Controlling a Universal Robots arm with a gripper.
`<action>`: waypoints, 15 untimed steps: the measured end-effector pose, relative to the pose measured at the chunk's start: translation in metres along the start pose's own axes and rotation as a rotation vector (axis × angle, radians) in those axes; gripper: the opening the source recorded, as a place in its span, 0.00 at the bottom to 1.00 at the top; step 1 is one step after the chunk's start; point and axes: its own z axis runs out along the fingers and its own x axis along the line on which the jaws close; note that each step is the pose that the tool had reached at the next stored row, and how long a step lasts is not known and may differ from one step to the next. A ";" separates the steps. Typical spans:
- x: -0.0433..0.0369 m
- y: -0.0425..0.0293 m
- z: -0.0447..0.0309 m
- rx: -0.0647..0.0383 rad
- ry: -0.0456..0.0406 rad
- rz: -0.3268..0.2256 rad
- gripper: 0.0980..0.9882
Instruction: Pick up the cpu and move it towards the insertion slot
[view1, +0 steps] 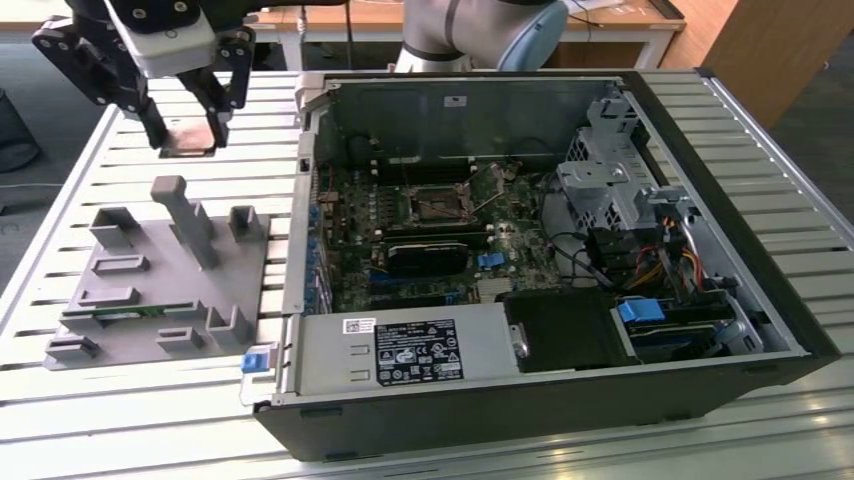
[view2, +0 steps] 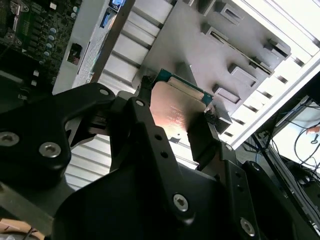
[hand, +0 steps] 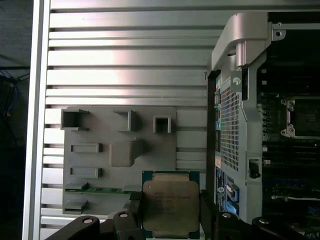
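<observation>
In the exterior view, the hand (view1: 187, 126) hangs over the far corner of the slatted metal surface (view1: 134, 410), at the exterior view's left. Its two dark fingers are clamped on the cpu (view1: 195, 131), which shows as a small pale patch between them. It seems to be lifted off the slats, though that is hard to judge from here. Nearer the camera on the same side lies a grey parts fixture (view1: 160, 265), with a thin green memory stick (view1: 134, 312) in one of its grooves. The open computer case (view1: 561, 415) takes up the middle and the exterior view's right. The insertion slot (view1: 434, 204), a silvery frame with a dark centre, sits on the motherboard inside the case, well apart from the hand.

In the second wrist view, the cpu (view2: 175, 112) is seen close up, its metal top shining and a green edge showing at its far side. The fingers (view2: 142, 107) press on two opposite sides of it. The grey parts fixture (view2: 200, 45) lies on the slats beyond.

In the first wrist view, the cpu (hand: 170, 202) is gripped flat between the fingers (hand: 207, 210), with its silvery top facing the camera. Beyond it are the grey parts fixture (hand: 120, 150) and the memory stick (hand: 100, 189). The insertion slot (hand: 302, 117) lies inside the computer case (hand: 240, 40), off to one side of the held chip.
</observation>
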 end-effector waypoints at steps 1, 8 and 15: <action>-0.0016 0.0001 -0.0001 0.000 0.0001 0.000 0.50; -0.0142 0.0007 -0.0008 0.000 0.0001 0.000 0.50; -0.0260 0.0018 -0.0014 0.000 0.0000 0.000 0.50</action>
